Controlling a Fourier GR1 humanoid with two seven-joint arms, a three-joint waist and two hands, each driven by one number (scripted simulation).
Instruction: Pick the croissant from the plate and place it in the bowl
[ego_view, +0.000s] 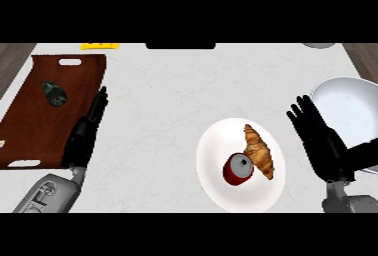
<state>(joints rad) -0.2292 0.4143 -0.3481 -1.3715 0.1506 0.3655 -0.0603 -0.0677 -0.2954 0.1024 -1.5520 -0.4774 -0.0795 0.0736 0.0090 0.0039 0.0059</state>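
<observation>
A golden-brown croissant (260, 152) lies on the white plate (215, 150) in the lower middle of the head view, beside a red round object (238, 169) on the same plate. The white bowl (348, 110) sits at the right edge. My right hand (319, 140) is open, fingers straight and pointing away, between the plate and the bowl, overlapping the bowl's near-left rim and not touching the croissant. My left hand (85, 131) is open at the left, along the right edge of the wooden tray.
A dark brown wooden tray (44, 120) with cut-out handles lies at the left, with a dark green avocado-like object (54, 93) on it. A yellow item (99, 46) and a dark object (181, 45) sit at the counter's far edge.
</observation>
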